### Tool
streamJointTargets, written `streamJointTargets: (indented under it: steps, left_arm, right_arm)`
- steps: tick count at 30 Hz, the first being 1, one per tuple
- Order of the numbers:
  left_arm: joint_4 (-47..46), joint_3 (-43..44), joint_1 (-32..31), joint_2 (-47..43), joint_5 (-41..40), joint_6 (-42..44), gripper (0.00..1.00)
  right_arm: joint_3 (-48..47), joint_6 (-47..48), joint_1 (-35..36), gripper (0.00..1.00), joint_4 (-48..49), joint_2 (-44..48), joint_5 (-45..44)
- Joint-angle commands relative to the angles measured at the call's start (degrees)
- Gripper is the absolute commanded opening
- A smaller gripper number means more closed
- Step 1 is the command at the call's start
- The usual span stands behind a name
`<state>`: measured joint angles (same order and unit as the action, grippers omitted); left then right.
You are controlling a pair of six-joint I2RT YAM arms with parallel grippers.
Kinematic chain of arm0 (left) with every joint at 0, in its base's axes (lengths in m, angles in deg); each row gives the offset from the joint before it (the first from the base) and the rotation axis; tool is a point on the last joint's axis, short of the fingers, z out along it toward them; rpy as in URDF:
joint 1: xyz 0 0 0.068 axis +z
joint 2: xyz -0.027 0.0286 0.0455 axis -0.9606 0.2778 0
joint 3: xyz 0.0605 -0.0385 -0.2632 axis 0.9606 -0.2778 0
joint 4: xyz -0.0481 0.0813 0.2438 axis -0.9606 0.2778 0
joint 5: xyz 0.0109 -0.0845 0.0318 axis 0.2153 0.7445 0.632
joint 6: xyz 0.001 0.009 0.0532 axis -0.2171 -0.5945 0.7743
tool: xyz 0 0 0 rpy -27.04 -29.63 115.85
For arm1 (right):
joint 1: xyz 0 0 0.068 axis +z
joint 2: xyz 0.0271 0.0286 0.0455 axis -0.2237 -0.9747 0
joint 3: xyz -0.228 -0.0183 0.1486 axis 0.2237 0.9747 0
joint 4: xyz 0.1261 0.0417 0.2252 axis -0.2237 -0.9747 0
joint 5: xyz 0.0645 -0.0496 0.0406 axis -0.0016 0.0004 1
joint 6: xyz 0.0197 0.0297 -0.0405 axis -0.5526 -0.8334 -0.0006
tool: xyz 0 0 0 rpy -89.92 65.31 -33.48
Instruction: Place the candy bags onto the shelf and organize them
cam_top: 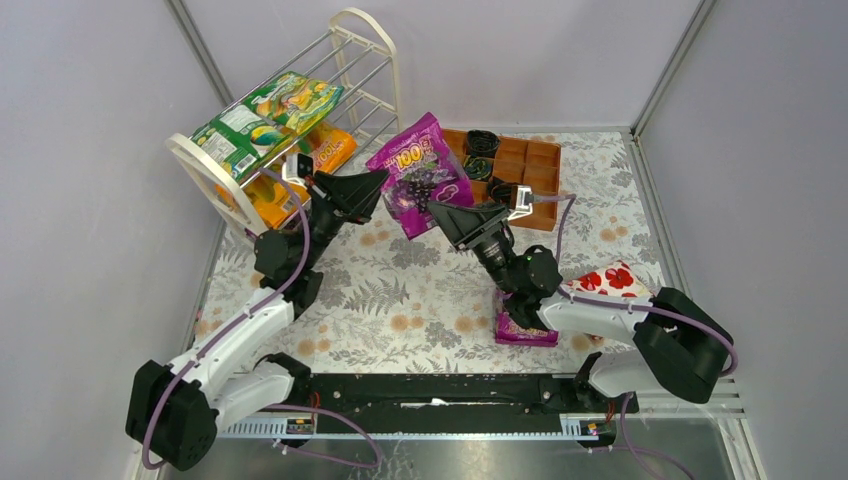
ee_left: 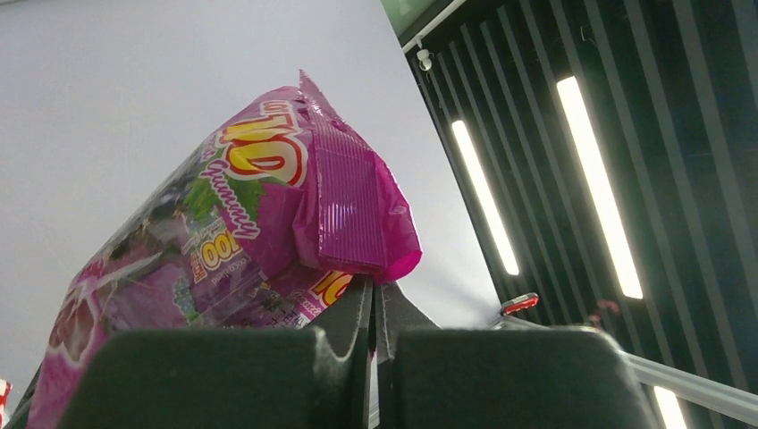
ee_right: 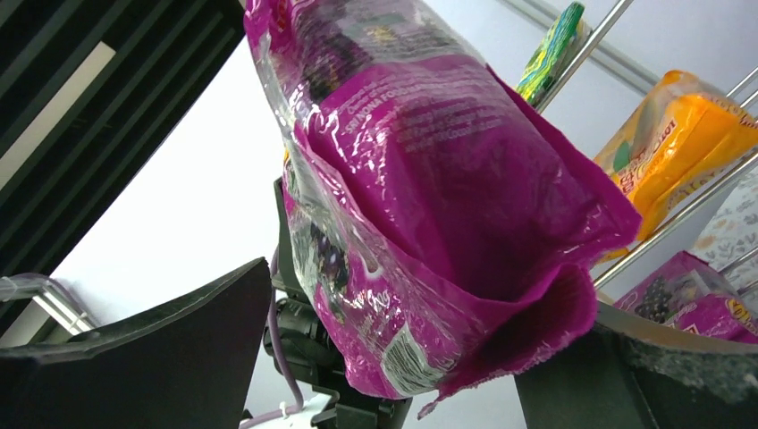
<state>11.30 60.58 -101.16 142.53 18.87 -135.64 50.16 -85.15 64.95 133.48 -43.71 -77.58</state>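
A purple candy bag [cam_top: 420, 172] with grape pictures hangs in the air over the table's middle. My left gripper [cam_top: 383, 181] is shut on its left sealed edge; the left wrist view shows the bag [ee_left: 223, 232] pinched at the fingertips [ee_left: 357, 299]. My right gripper [cam_top: 436, 212] is open, its fingers [ee_right: 161, 349] standing either side of the bag's lower corner [ee_right: 429, 206]. The shelf [cam_top: 300, 110] at the back left carries green bags [cam_top: 262, 115] on top and orange bags [cam_top: 325, 152] below. Another purple bag [cam_top: 525, 330] lies under my right arm.
A wooden compartment tray [cam_top: 530, 170] with black coils [cam_top: 482, 143] stands at the back right. A red-and-white floral package [cam_top: 612, 280] lies on the right. In the right wrist view the shelf rods [ee_right: 581, 54] hold an orange bag [ee_right: 679, 152], with a purple bag [ee_right: 688, 299] lower down.
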Motion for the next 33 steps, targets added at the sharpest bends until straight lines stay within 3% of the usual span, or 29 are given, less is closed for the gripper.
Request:
streamJointTargets:
  steps: [1, 6, 13, 22, 27, 32, 33]
  left_arm:
    - [-3.58, 1.20, -1.20, -0.69, -0.55, 0.36, 0.00]
    - [-1.86, -0.29, -1.72, -1.38, -1.36, 1.53, 0.00]
    - [1.52, -1.05, -1.72, -1.87, -1.91, 4.31, 0.00]
    - [9.10, -1.17, -1.72, -2.74, -1.43, 5.36, 0.01]
    - [18.09, -0.64, -1.72, -5.97, -2.10, 10.79, 0.24]
    - [38.54, 3.52, -1.54, -12.47, -6.52, 25.86, 0.75]
    - [44.41, 5.34, -1.54, -13.77, -8.34, 30.09, 0.81]
  right_arm:
    - [-1.11, 2.70, 0.34, 1.00, 13.90, 1.95, -5.28]
    - [-2.12, 3.13, 0.35, 0.92, 13.99, 1.88, -4.79]
    - [-0.10, 2.78, 0.37, 0.65, 13.93, 4.04, -5.61]
    - [2.94, 2.03, 0.35, 0.38, 13.82, 6.50, -7.33]
    - [3.56, -0.82, 0.22, 0.27, 11.36, 7.10, -8.53]
    - [4.38, -3.98, 0.20, 0.16, 2.17, 9.41, -10.37]
    - [4.68, -4.58, 0.10, 0.15, 0.58, 9.72, -10.69]
